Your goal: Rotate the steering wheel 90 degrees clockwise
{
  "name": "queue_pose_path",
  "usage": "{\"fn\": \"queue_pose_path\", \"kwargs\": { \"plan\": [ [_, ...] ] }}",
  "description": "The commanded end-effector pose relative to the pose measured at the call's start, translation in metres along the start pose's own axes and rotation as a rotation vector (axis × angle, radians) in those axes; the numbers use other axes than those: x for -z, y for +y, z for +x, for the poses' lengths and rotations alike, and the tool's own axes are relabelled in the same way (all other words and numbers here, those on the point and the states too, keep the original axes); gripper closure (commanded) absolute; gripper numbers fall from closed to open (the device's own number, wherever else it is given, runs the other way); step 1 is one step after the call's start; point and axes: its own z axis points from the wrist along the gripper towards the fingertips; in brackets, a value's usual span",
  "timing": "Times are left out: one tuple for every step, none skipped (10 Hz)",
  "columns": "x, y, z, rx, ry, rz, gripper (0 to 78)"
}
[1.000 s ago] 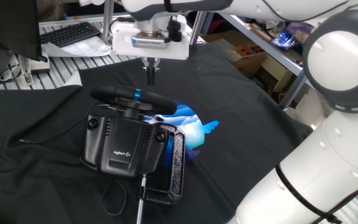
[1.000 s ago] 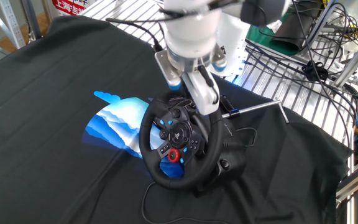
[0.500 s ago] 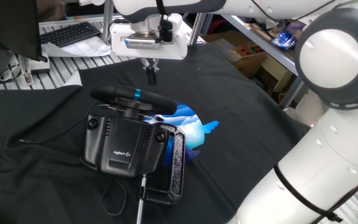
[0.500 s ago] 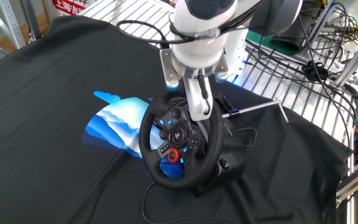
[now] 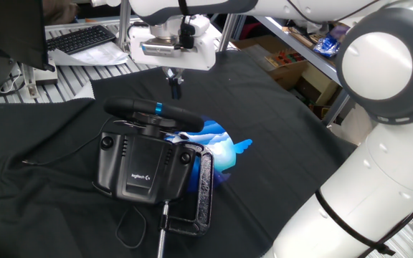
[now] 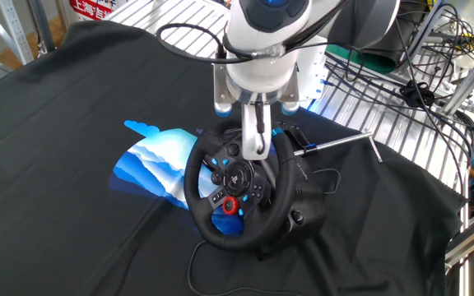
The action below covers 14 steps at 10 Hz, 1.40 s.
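Observation:
The steering wheel [image 5: 151, 112] shows edge-on, a black rim with a light-blue stripe on top, mounted on the black Logitech base [image 5: 140, 163]. In the other fixed view the steering wheel [image 6: 193, 196] faces the camera, with a red dial low on its hub. My gripper [image 5: 173, 88] hangs just behind and above the rim's top, apart from it. There its fingers look pressed together with nothing between them. My gripper [image 6: 255, 150] points down at a slant over the upper part of the hub.
A metal C-clamp [image 5: 201, 195] grips the base's front right. A blue-and-white print [image 6: 156, 162] lies on the black cloth beside the wheel. A keyboard [image 5: 82, 38] and wire shelving [image 6: 385, 111] border the table. A thin cable [image 5: 56, 154] trails left.
My gripper has turned about its vertical axis: the fingers, slanted a second ago, still slant now. The hand has shifted slightly. The wheel has not turned.

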Motion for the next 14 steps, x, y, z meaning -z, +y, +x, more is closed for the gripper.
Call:
{"fn": "queue_pose_path", "kwargs": {
  "plan": [
    [-0.0012,-0.0044,0.0007,-0.086,-0.004,-0.003,77.6],
    [-0.0015,-0.0049,0.0008,-0.098,-0.003,-0.008,77.6],
    [-0.0015,-0.005,0.0008,-0.1,-0.001,-0.011,77.6],
    [-0.0015,-0.005,0.0008,-0.098,0.001,-0.012,77.6],
    [-0.0015,-0.005,0.0008,-0.098,0.001,-0.012,77.6],
    [-0.0015,-0.005,0.0008,-0.107,-0.003,-0.009,77.6],
    [-0.0015,-0.005,0.0008,-0.109,-0.003,-0.009,0.1],
    [-0.0015,-0.005,0.0008,-0.109,-0.003,-0.009,0.1],
    [-0.0015,-0.005,0.0008,-0.109,-0.003,-0.009,0.1],
    [-0.0015,-0.005,0.0008,-0.109,-0.003,-0.009,0.1],
    [-0.0015,-0.005,0.0008,-0.109,-0.003,-0.009,0.1],
    [-0.0015,-0.005,0.0008,-0.109,-0.003,-0.009,0.1],
    [-0.0015,-0.005,0.0008,-0.109,-0.003,-0.009,0.1],
    [-0.0015,-0.005,0.0008,-0.109,-0.003,-0.009,0.1]
  ]
}}
